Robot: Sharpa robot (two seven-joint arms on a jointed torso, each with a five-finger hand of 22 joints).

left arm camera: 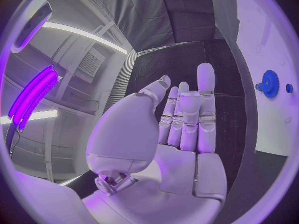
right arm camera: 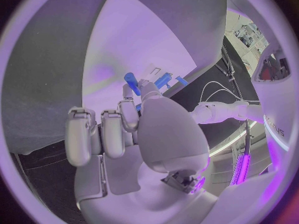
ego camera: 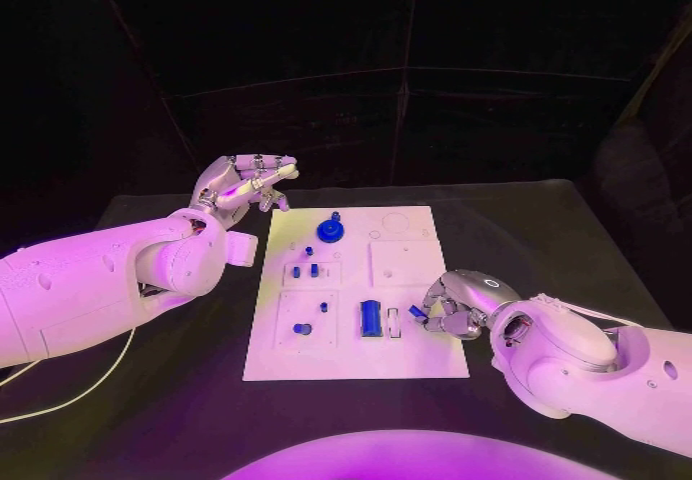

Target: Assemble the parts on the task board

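Head view: we see the task board [ego camera: 356, 350] lying in the middle of the black table [ego camera: 577, 240].

We find the right hand [ego camera: 459, 303] at the board's right edge, pinching a small blue part [ego camera: 417, 312] between its fingertips. The left hand [ego camera: 245, 185] is lifted beside the board's far left corner, its fingers apart and holding nothing. A blue gear [ego camera: 332, 231] stands near the far end of the board, and a longer blue piece [ego camera: 371, 319] lies near the right hand.
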